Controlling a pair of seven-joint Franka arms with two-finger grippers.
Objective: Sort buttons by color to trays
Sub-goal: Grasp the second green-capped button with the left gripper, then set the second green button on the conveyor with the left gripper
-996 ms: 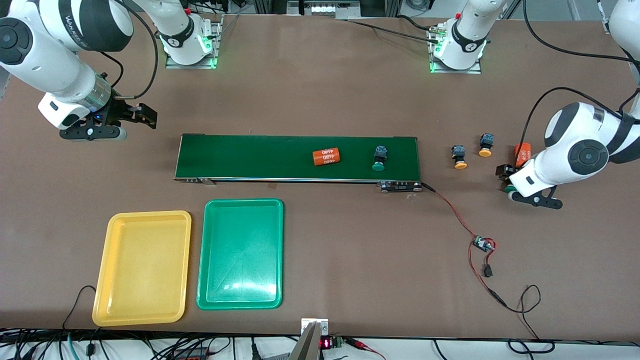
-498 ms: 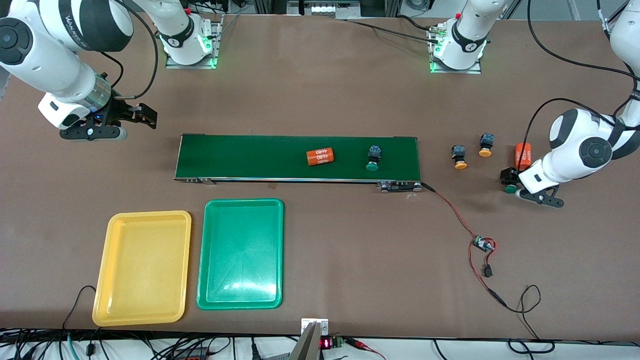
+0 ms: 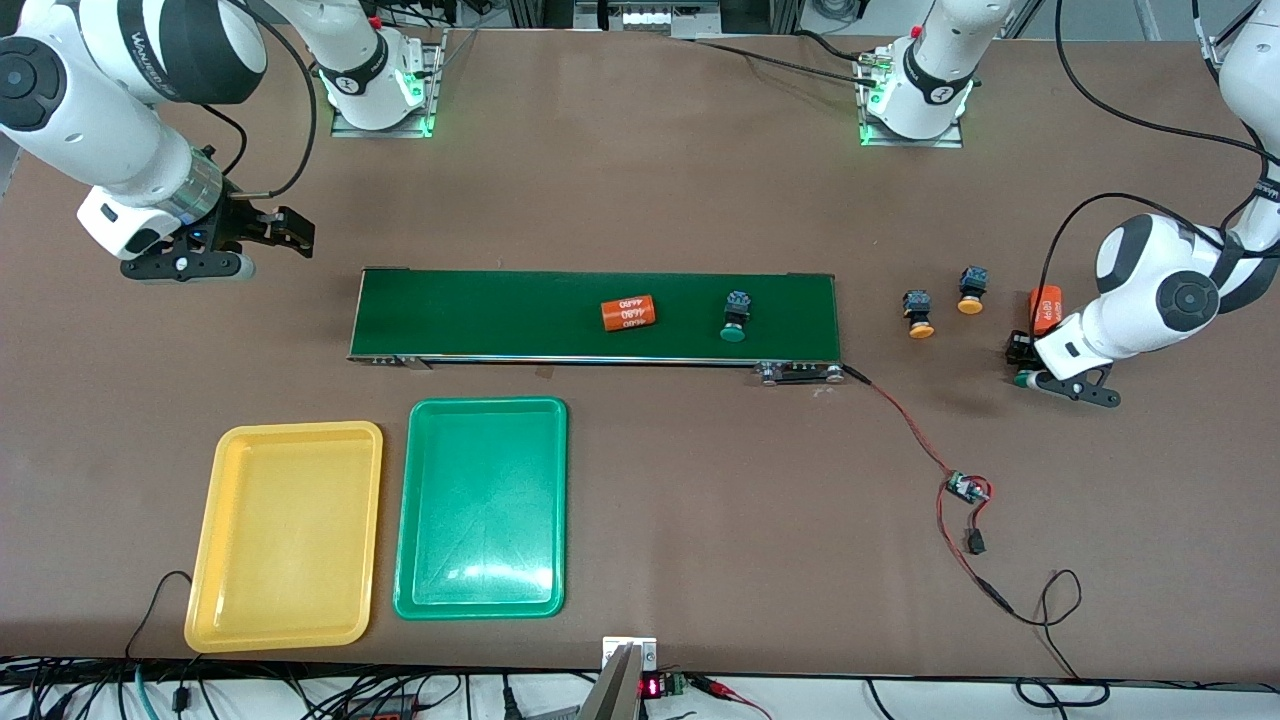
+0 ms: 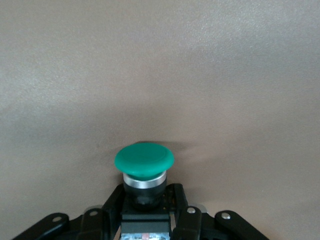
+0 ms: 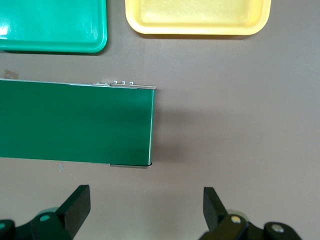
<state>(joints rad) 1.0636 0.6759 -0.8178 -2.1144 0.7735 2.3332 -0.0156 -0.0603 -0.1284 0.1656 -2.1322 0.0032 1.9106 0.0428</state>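
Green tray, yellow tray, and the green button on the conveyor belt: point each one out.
green tray [image 3: 481, 590], front view, bare floor near the rim closest to the camera.
yellow tray [image 3: 285, 540], front view, middle of its bare floor.
green button on the conveyor belt [image 3: 733, 333], front view, on its green cap.

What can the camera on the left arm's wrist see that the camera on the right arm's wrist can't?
Only the left wrist view shows a green button clamped in the shut left gripper. Only the right wrist view shows the conveyor belt, the green tray, the yellow tray and the open right gripper. Both show the brown table.
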